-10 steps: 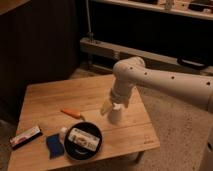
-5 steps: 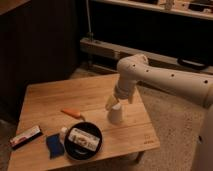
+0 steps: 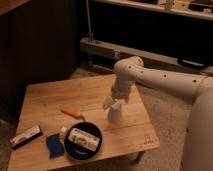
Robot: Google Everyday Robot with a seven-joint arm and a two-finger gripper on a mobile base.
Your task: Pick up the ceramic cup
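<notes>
Gripper: I have the gripper (image 3: 110,103) low over the right half of the counter (image 3: 60,95), right on top of the ceramic cup (image 3: 115,115) and slightly to the cup's left as the camera sees it.

Grip: the claw stands wide open and has hold of nothing; its tip and the cup's top run together.

Ceramic cup: it's standing on the wood, small and white, tapered, with the narrower end up. It sits near the counter's right edge, about halfway between the back edge and the front edge.

Arm: the white arm (image 3: 160,80) comes in from beyond the right edge, bends at a round joint over the back right part of the counter and drops down to the cup.

Black bowl: the black bowl (image 3: 96,148) is at the front edge, about the middle of it, just beside the cup toward the front left but apart from it.

In the bowl: a pale packet (image 3: 82,140) is lying flat inside.

Orange piece: a thin orange piece (image 3: 71,113) lies behind the bowl, well left of the cup.

Small white bottle: a small white bottle (image 3: 63,132) is tucked against the bowl's left rim.

Blue item: a blue item (image 3: 54,146) is just left of the bowl, near the front edge.

Front left corner: a flat dark bar (image 3: 26,137) with a light band lies there, at an angle to the edge.
</notes>
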